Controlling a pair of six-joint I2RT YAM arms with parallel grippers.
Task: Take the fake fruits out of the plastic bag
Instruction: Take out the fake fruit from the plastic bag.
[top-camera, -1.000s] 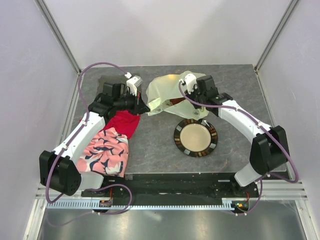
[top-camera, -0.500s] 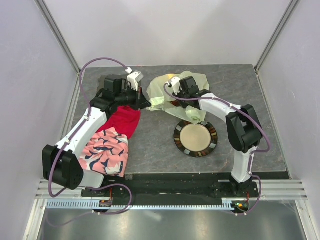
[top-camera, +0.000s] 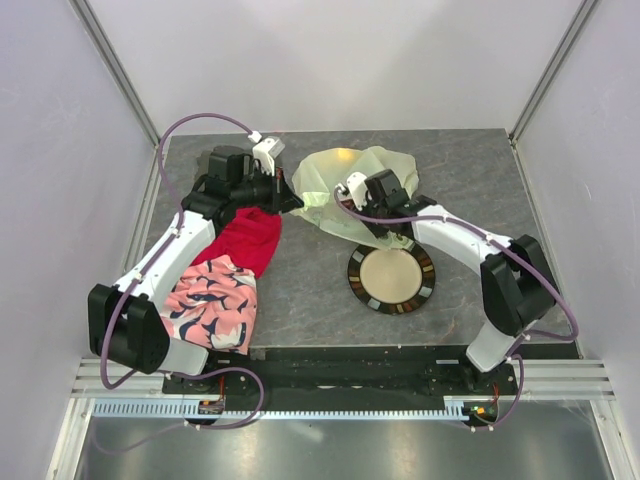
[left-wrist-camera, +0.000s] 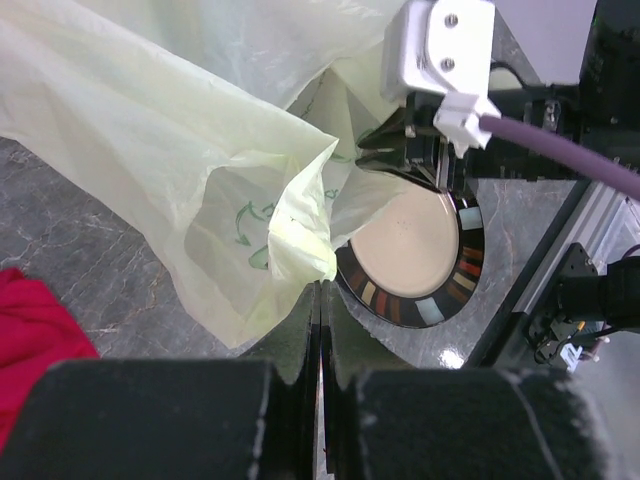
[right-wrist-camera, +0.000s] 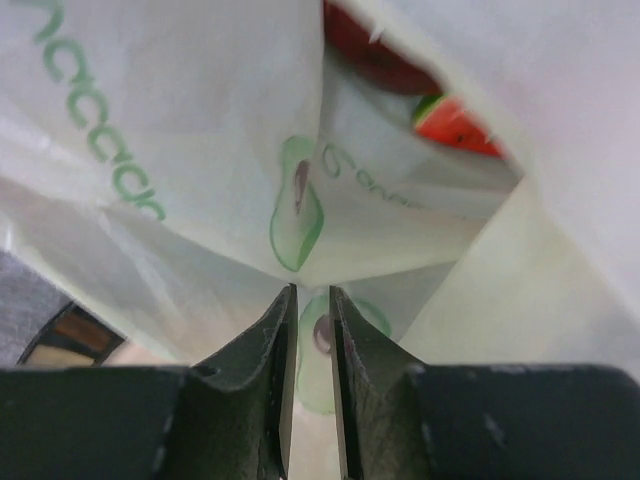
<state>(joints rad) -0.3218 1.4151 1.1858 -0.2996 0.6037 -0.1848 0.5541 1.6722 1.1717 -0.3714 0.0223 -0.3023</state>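
The plastic bag (top-camera: 362, 168) lies crumpled at the back middle of the table, with its near edge over the plate's far rim. My left gripper (top-camera: 293, 201) is shut on the bag's left edge, and the left wrist view shows the film pinched at its tips (left-wrist-camera: 320, 287). My right gripper (top-camera: 346, 206) reaches into the bag's front, its jaws (right-wrist-camera: 312, 292) slightly open. Through the bag mouth, the right wrist view shows a dark red apple (right-wrist-camera: 368, 52) and a watermelon slice (right-wrist-camera: 456, 126). The other fruits are hidden.
A round dark-rimmed plate (top-camera: 357, 277) sits in front of the bag; it also shows in the left wrist view (left-wrist-camera: 402, 306). A red cloth (top-camera: 250, 240) and a pink patterned cloth (top-camera: 212, 300) lie under my left arm. Frame walls enclose the table.
My right gripper has moved down and slightly toward the plate. My left gripper has lifted slightly toward the back, still holding the bag's edge.
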